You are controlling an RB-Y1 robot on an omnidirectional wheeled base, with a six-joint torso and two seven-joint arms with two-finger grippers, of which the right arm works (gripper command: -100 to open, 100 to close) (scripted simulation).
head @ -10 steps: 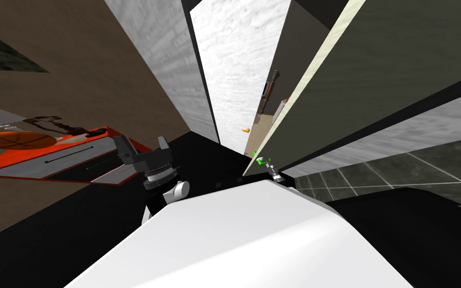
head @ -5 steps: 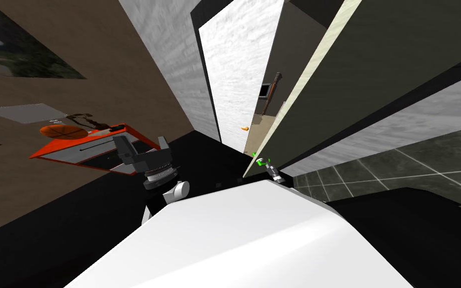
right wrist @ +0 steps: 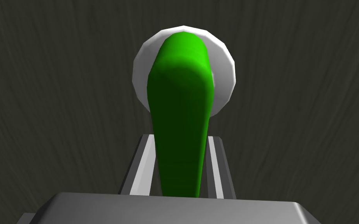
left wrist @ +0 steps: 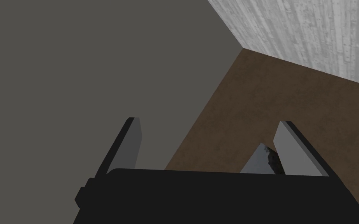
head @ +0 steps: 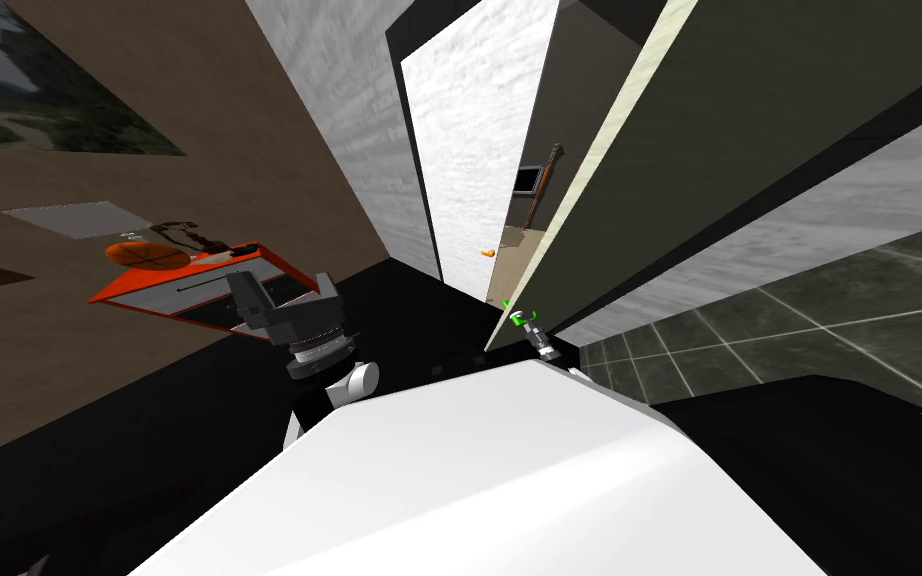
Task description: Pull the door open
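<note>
The right gripper (right wrist: 180, 139) is clamped tight on the door's (right wrist: 58, 97) green handle (right wrist: 178, 116); pulling off the door's arc could slip it free

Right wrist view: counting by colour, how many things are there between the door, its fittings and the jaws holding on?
Dark grey: 1, the door.
Green: 1, the handle.
White: 1, the round plate behind the handle.
Light grey: 2, the jaws, pressed on the handle's sides.
Total: 5.
</note>
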